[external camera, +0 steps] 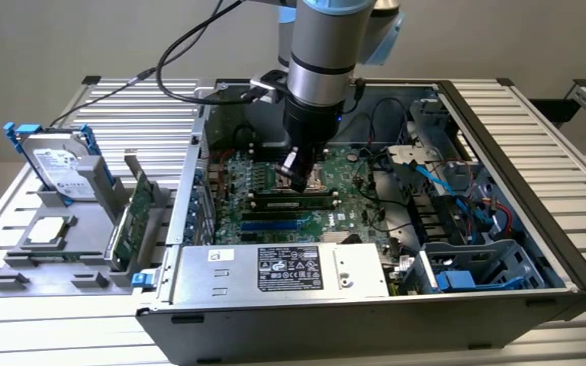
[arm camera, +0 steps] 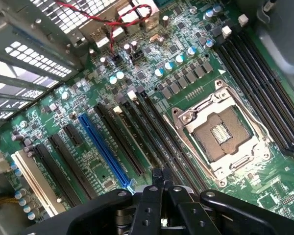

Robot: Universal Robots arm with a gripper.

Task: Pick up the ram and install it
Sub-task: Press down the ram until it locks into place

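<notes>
The ram (external camera: 293,203), a narrow green stick with black chips, stands on edge in a black slot on the motherboard (external camera: 272,164) inside the open computer case. My gripper (external camera: 301,183) hangs straight down over the board, its tips just above the ram's middle. In the wrist view the gripper (arm camera: 161,177) is shut, fingers pressed together with nothing between them. They sit over the long black memory slots (arm camera: 157,132) beside the CPU socket (arm camera: 220,132). Whether the tips touch the ram cannot be told.
A grey power supply (external camera: 283,267) fills the case's front. Blue cables (external camera: 445,183) and a drive cage (external camera: 476,267) occupy the exterior view's right. Outside the case, a grey holder carries a hard drive (external camera: 57,164) and a wide green expansion card (external camera: 130,217). A blue slot (arm camera: 105,147) lies nearby.
</notes>
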